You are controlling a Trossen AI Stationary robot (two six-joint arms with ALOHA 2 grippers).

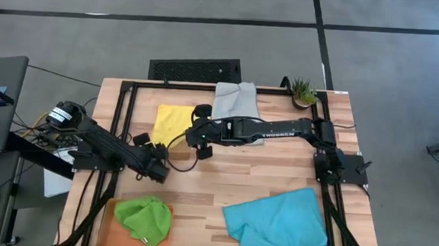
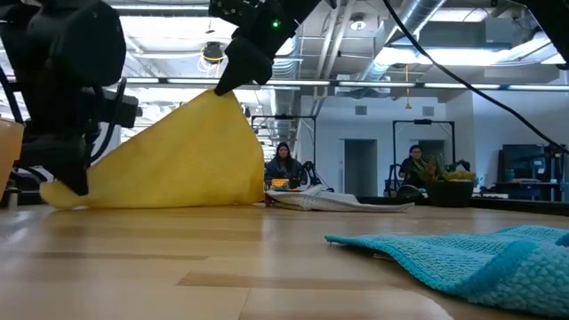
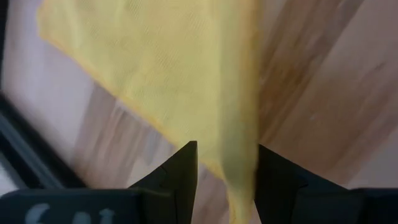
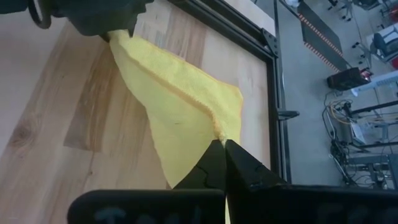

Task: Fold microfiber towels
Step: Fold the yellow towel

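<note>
The yellow towel [image 1: 174, 122] lies at the table's far left. In the low view the yellow towel [image 2: 178, 160] stands as a slanted sheet, its lower edge on the table. My right gripper [image 1: 201, 142] is shut on its raised corner, seen high in the low view [image 2: 229, 76]. My left gripper [image 1: 149, 143] is at the low near-left corner, close to the table [image 2: 76, 178], with cloth between its fingers. The grey towel [image 1: 234, 101] lies at the far edge, the green towel [image 1: 145, 219] near left, the turquoise towel [image 1: 278, 226] near right. My left gripper has the yellow towel's low corner [image 3: 239, 168] between its two fingers, which stand a little apart; the cloth runs along one finger. That corner hangs just above the table [image 2: 55, 194]. My right gripper pinches the towel's raised corner [image 4: 214, 127] between its two shut fingers, coming from above. The corner is lifted clear, and a ridge of cloth runs taut from it to my left gripper [image 4: 106, 25].
The green towel lies on an orange tray [image 1: 111, 208] at the near left corner. A small potted plant [image 1: 304, 91] stands at the far right corner. A black frame rail [image 1: 120, 132] runs along the table's left side. People sit in the room beyond [image 2: 283, 164].
</note>
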